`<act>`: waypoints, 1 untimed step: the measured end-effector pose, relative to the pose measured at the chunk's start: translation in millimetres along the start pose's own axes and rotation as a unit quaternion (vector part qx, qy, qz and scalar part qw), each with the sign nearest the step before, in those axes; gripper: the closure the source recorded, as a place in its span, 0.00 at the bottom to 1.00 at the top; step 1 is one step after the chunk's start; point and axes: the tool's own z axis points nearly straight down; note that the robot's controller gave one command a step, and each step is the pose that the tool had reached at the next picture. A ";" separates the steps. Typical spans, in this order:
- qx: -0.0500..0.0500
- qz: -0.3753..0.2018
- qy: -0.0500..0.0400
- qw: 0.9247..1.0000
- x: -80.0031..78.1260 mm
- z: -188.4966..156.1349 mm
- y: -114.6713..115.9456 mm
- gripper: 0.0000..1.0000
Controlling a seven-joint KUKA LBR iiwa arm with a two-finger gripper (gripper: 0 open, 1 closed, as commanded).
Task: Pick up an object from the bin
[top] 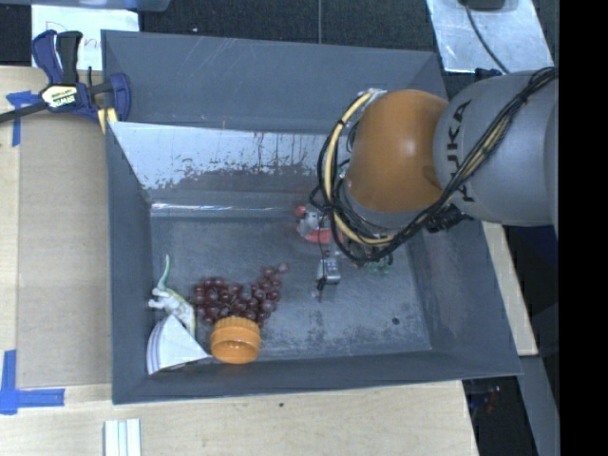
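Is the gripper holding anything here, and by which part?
Nothing seen held: the gripper is above bare bin floor, right of the dark red grape bunch.

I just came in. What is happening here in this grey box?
A robot arm reaches into the grey bin from the right to pick something out. Its claw hangs over bare floor near the middle. Most things lie to its left, in the near corner: a bunch of dark red grapes, an orange round thing and a white thing. A red and grey-white thing is nearest, but the claw touches none of them.
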 end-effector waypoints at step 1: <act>0.000 0.001 -0.004 1.000 -2.1 -4.4 -0.2 0.00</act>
